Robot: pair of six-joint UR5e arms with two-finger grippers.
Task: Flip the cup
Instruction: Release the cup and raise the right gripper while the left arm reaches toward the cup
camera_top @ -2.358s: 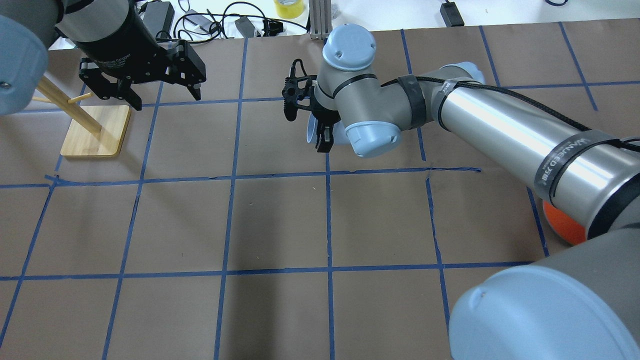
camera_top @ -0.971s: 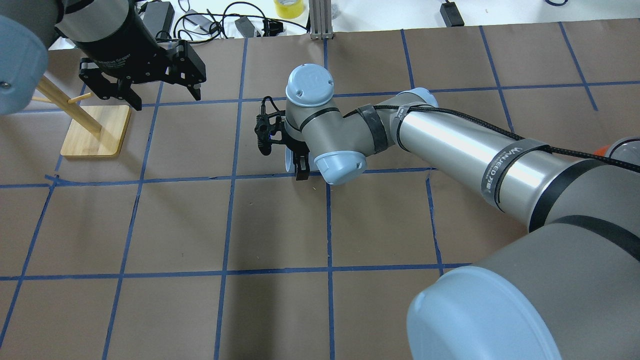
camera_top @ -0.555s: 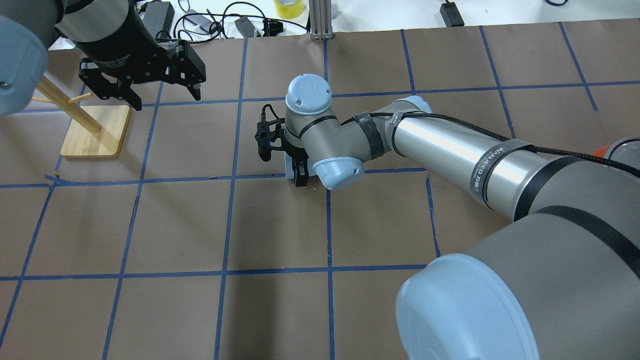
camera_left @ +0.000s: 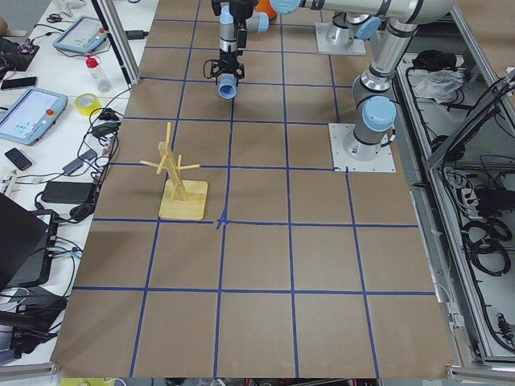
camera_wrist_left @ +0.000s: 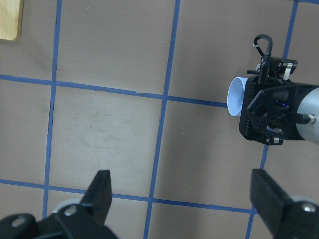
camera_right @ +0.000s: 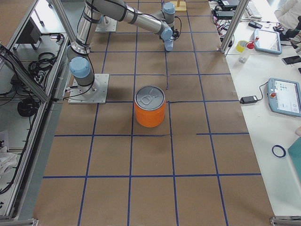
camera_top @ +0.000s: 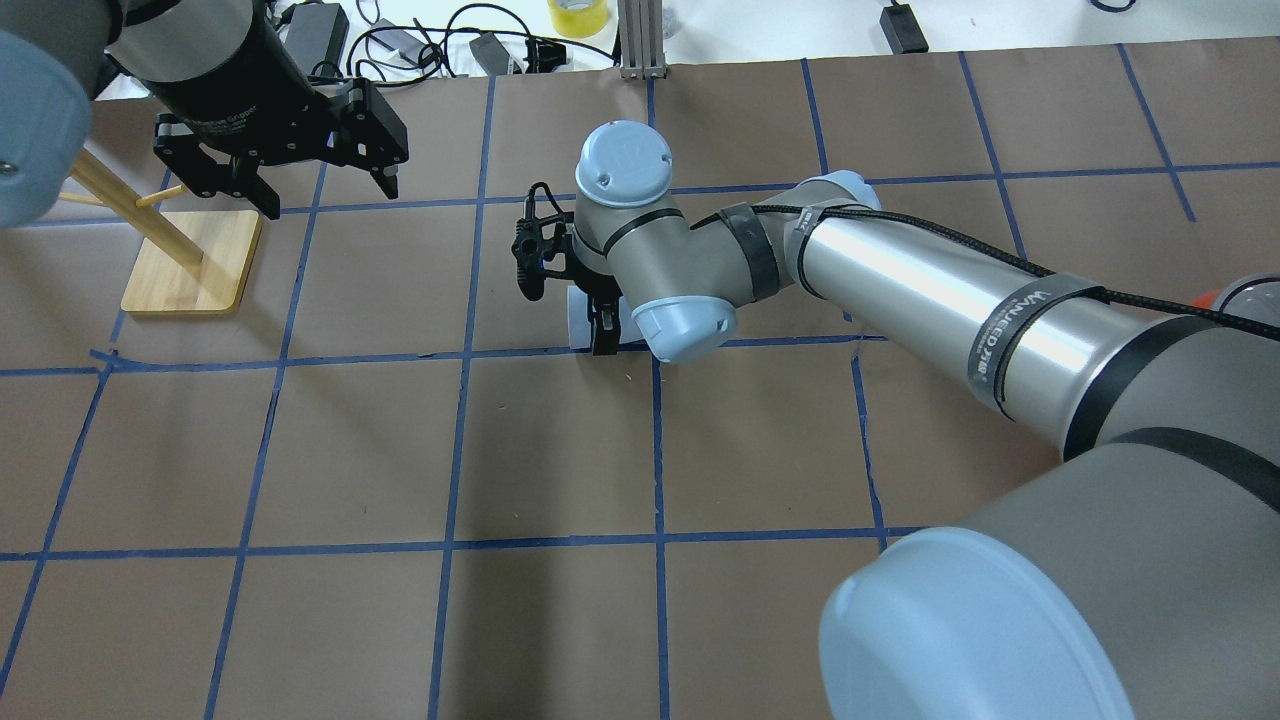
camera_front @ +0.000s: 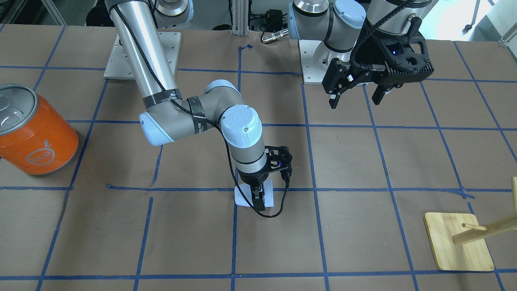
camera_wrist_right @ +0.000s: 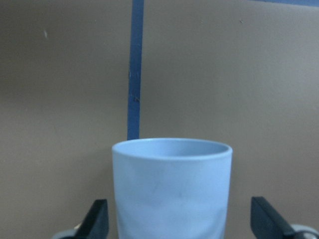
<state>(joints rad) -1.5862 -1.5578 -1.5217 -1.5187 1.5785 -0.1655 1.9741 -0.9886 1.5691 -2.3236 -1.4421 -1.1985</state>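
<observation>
The right tool (camera_front: pixel 257 198) points down over the cup (camera_wrist_right: pixel 172 184) with its jaws spread, released rather than clenched. In the right wrist view its fingers (camera_wrist_right: pixel 99 221) stand either side of the cup, and bare bench (camera_top: pixel 350 450) shows in the gaps. The left tool (camera_front: pixel 355 103) is also released and empty. It hangs above the far left of the bench, near the wooden stand (camera_top: pixel 190 260) and well apart from the cup.

The cup is around the middle of the bench, near a blue tape line (camera_wrist_right: pixel 134 69). It seems to lie on its side with the mouth turned left; whether it rests fully on the paper I cannot tell. The orange can (camera_front: pixel 36 133) sits well apart on the right.

By its look the cup is light, stiff-walled plastic, smooth and so probably slippery. On its side it could roll, curving because of the taper. The taper may also let a pinch slide toward the narrow base. I would take it across the wall about halfway along, fingers on opposite sides, squeezing only enough to hold. The open rim is probably the part that flexes most.
</observation>
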